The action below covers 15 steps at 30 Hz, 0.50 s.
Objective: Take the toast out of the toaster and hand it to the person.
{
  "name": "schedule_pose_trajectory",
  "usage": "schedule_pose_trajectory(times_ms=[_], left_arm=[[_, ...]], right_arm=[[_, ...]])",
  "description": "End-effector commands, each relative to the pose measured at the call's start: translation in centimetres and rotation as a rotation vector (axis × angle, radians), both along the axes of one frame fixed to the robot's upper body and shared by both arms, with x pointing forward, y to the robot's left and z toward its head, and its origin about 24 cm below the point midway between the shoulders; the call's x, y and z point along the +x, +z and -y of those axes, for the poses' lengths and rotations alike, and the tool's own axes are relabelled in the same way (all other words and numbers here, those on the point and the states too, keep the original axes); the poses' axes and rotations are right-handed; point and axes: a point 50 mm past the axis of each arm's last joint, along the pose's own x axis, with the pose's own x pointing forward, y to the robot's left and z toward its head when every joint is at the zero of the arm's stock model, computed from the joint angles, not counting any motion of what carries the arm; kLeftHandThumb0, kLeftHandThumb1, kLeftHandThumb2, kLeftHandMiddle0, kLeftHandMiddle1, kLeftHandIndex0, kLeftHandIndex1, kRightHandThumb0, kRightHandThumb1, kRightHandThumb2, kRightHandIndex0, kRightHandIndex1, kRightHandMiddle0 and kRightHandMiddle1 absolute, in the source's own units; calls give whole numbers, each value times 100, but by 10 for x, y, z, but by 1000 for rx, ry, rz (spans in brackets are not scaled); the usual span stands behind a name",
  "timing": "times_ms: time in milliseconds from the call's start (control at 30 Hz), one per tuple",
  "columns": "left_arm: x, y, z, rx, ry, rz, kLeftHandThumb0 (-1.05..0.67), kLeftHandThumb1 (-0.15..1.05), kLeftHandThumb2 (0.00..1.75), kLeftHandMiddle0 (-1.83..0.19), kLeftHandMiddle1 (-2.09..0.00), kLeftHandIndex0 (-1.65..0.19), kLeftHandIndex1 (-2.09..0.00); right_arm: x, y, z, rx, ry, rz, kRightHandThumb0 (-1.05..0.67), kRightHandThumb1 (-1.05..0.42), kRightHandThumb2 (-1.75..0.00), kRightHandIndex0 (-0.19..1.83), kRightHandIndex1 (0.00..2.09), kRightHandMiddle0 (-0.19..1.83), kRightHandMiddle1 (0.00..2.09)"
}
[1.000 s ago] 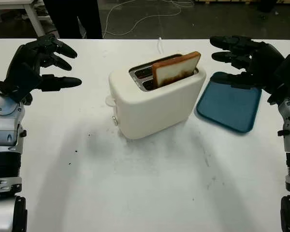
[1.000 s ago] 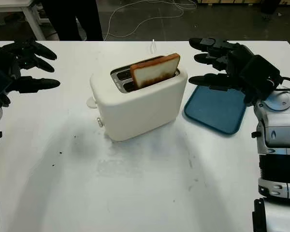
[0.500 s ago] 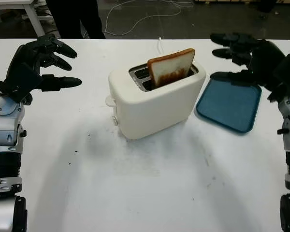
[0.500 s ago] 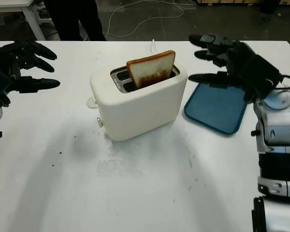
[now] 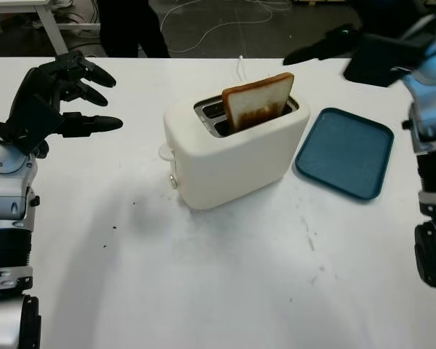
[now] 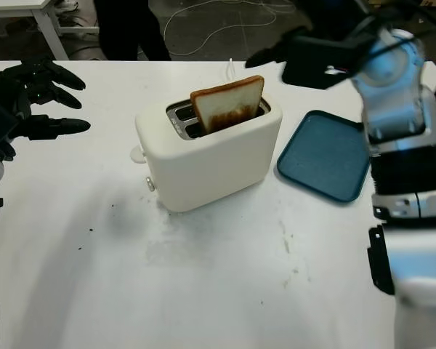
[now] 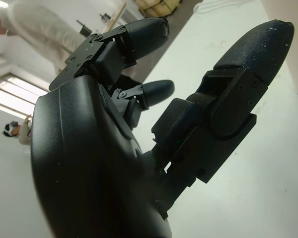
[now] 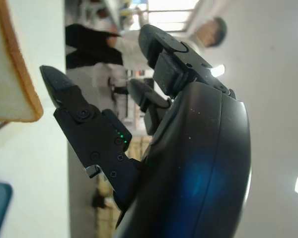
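Note:
A slice of toast [image 5: 257,102], browned at its middle, leans in the near slot of a cream toaster [image 5: 232,151] at the table's centre. My right hand [image 5: 327,49] is open and raised above the table's far edge, up and to the right of the toast, not touching it. The toast's crust edge [image 8: 12,64] is close by in the right wrist view. My left hand [image 5: 76,91] is open and hovers over the left side of the table, well away from the toaster. A person's dark trousers [image 5: 127,25] stand beyond the far edge.
A blue tray [image 5: 344,153] lies flat to the right of the toaster. A white cable [image 5: 241,67] runs from behind the toaster off the far edge. A white table leg [image 5: 49,29] stands at the back left. Small dark crumbs [image 5: 115,227] dot the tabletop.
The toast still leans in the slot. My right hand has risen from beside the tray and swung up towards the far edge. The left hand has not moved.

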Motion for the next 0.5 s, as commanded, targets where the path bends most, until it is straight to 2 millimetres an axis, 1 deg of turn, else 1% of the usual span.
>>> schedule_pose_trajectory(times_ms=[0, 67, 167, 267, 400, 467], left_arm=[[0, -1, -1, 1, 4, 3, -105, 55, 0, -50, -130, -56, -113], [0, -1, -1, 3, 3, 3, -105, 55, 0, -50, -130, -56, -113], [0, -1, -1, 2, 3, 5, -105, 55, 0, -49, -130, -55, -114], [0, -1, -1, 0, 8, 3, -105, 55, 0, -50, -130, -56, -114], [0, -1, -1, 14, 14, 1, -105, 56, 1, -51, -129, -56, -113], [0, -1, -1, 3, 10, -5, -105, 55, 0, -50, -128, -56, -113]], right_arm=[[4, -2, -8, -75, 0, -13, -35, -50, -1, 47, 55, 69, 8], [8, -8, -10, -110, 17, -49, -40, -52, -1, 48, 52, 67, 6], [11, -18, -12, -187, 22, -80, -53, -57, -2, 49, 50, 67, 5], [13, -26, -14, -223, 43, -117, -53, -59, -2, 48, 48, 67, 4], [13, -31, -15, -240, 71, -164, -47, -61, -1, 46, 48, 65, 3], [13, -32, -16, -274, 66, -181, -50, -62, -1, 45, 48, 65, 3]])
